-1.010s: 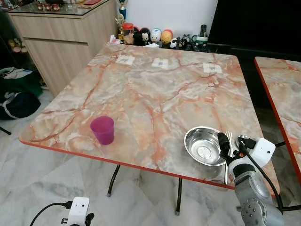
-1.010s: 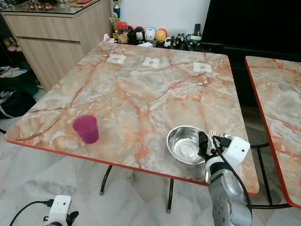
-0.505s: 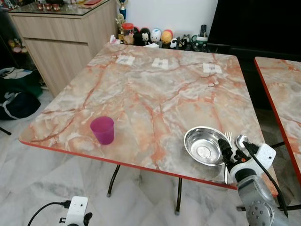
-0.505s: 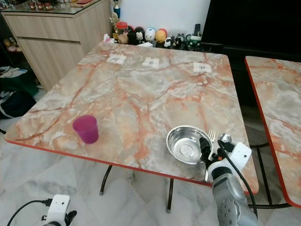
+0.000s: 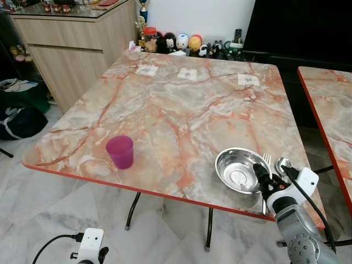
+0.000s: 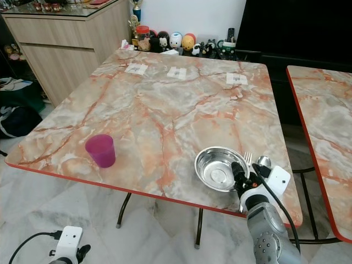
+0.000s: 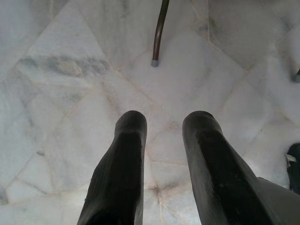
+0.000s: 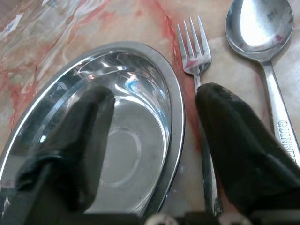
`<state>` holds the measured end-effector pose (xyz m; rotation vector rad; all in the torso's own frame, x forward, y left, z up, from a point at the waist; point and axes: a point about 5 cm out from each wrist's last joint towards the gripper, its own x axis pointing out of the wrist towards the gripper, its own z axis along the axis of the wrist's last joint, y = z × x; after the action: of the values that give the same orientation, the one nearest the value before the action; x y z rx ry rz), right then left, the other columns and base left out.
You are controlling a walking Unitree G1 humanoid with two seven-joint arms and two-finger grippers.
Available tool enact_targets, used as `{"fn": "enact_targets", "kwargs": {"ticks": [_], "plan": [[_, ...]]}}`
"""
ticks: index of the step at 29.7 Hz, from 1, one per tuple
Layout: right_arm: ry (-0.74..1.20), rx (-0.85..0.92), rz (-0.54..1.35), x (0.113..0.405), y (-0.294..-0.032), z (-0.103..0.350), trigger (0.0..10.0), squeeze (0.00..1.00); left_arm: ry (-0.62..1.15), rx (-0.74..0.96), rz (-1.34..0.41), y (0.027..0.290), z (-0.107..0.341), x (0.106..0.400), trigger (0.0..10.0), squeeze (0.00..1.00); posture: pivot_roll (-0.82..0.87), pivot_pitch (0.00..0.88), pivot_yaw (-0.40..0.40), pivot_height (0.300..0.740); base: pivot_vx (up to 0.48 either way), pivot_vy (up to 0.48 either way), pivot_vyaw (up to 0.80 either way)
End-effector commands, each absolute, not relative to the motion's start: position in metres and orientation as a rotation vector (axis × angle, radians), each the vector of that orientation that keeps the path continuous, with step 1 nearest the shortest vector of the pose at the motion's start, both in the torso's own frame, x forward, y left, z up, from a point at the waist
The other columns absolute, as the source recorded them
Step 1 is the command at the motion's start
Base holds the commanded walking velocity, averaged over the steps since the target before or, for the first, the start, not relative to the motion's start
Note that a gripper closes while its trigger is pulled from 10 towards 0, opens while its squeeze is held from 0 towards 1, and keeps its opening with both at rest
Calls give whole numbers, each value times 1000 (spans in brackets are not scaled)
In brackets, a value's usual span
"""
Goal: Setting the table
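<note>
Right wrist view has the right gripper (image 8: 150, 140) spread wide over the near right corner of the orange-veined marble table (image 5: 181, 104), one black finger above the hollow of the shiny round steel bowl (image 8: 108, 136), the other on the slim steel fork (image 8: 199, 79) lying just beside the bowl's rim. Beyond that finger, next to the fork, lies the steel spoon (image 8: 262, 33). Nothing is held.

All three pieces look stiff, light and slick; polished metal on smooth marble would likely skate if nudged. The bowl seems best taken across its thin rim, one finger inside and one outside. The flat fork offers little height, so pinching its handle edge-to-edge looks the surer hold.

A magenta plastic cup (image 5: 120, 152) stands well apart towards the robot's left. The left gripper (image 7: 164, 154) hangs parted over the pale tiled floor (image 7: 70, 70).
</note>
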<state>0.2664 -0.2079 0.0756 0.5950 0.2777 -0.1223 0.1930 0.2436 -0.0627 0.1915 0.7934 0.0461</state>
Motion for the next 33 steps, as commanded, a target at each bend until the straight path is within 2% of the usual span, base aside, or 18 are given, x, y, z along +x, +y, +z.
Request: {"fn": "enact_targets", "kwargs": {"ticks": [1,2,3,4,5,9,10,11,12,14,15,16,17,18,19,20,33], "plan": [[287,605,-121,267,-209,75,0,0,796,200,34,243,-63,191,10000,0,73,0,-16,740,0,0,0],[291,602,-118,267,-208,75,0,0,797,200,34,244,-63,191,10000,0,73,0,-16,740,0,0,0],[294,599,-117,267,-207,75,1333,0,797,200,35,244,-64,191,10000,0,72,0,-15,740,0,0,0],[300,597,-119,267,-207,74,6784,0,797,199,35,244,-63,191,10000,0,72,0,-15,740,0,0,0],[309,595,-124,266,-207,73,10000,0,798,199,36,244,-63,191,10000,0,73,0,-16,740,0,0,0],[318,599,-130,266,-207,70,10000,0,799,198,39,245,-63,191,10000,0,73,0,-16,740,0,0,0],[318,601,-129,266,-207,70,6980,0,799,198,40,245,-63,191,10000,0,73,0,-16,740,0,0,0],[318,601,-127,266,-207,70,4549,0,799,197,40,245,-63,191,10000,0,73,0,-16,740,0,0,0],[318,603,-122,267,-206,70,0,0,800,198,41,246,-63,191,10000,0,73,0,-16,740,0,0,0],[320,603,-118,267,-205,70,0,0,802,198,43,246,-63,190,10000,0,76,0,-15,740,0,0,0],[325,600,-121,267,-204,69,2510,0,802,198,43,246,-63,190,10000,0,76,0,-15,740,0,0,0],[325,600,-121,267,-204,69,2510,0,802,198,43,246,-63,190,10000,0,76,0,-15,740,0,0,0],[330,601,-125,267,-204,68,7608,0,804,199,44,246,-64,190,10000,0,76,0,-15,740,0,0,0],[330,602,-125,267,-204,68,7882,0,804,199,44,246,-64,190,10000,0,78,0,-16,740,0,0,0],[330,603,-125,267,-204,68,7882,0,804,199,44,246,-64,190,10000,0,78,0,-16,740,0,0,0],[325,610,-117,267,-203,68,0,0,805,199,43,246,-64,189,10000,0,78,0,-16,740,0,0,0],[305,617,-104,270,-196,71,0,0,801,194,37,244,-64,190,10000,0,80,1,-19,740,0,0,0]]}}
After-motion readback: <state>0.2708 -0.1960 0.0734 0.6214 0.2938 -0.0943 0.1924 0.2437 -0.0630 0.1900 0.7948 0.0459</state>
